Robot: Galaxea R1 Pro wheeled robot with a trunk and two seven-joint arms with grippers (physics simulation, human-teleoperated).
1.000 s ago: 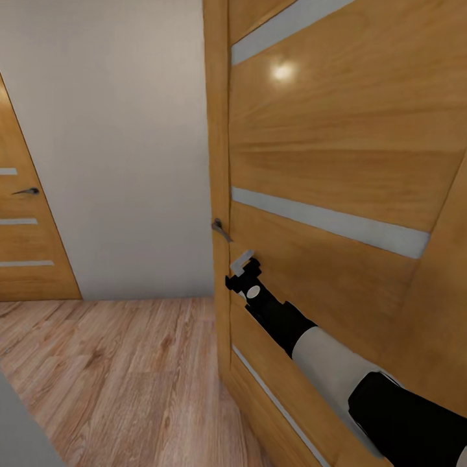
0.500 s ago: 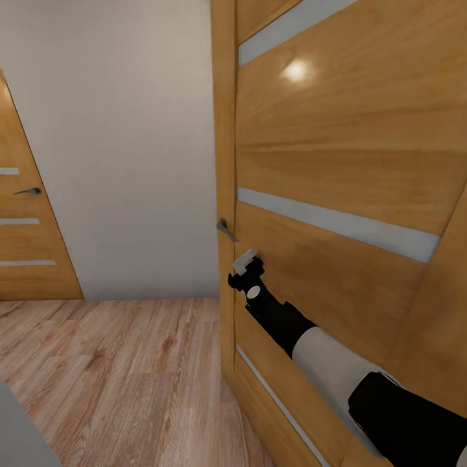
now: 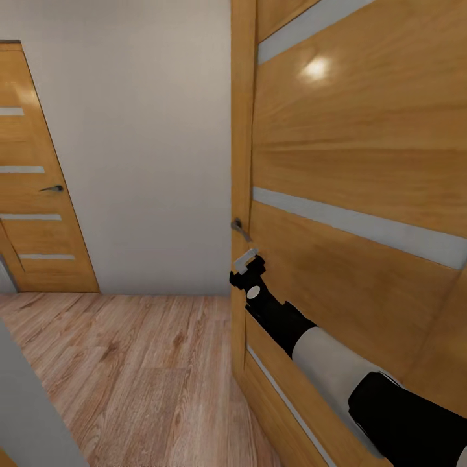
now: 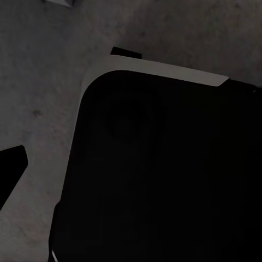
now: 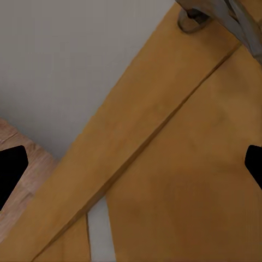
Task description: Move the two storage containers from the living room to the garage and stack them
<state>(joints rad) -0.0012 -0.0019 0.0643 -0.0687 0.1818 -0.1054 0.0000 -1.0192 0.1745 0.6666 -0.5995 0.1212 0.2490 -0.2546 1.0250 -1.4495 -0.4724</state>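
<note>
The right hand (image 3: 245, 266) hovers just below the grey metal lever handle (image 3: 240, 227) of the honey-coloured wooden door (image 3: 350, 162), its fingers apart, gripping nothing. Since a second ago the head camera has turned leftward. No storage container is visible here; the left hand's state I cannot tell.

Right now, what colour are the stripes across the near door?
Pale grey stripes on the honey-brown wooden door; the head view shows them best.

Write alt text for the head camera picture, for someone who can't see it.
The robot's right arm reaches toward a wooden door, its tool just below the metal door handle. Left of it are a white wall, a second wooden door and a wood plank floor.
</note>
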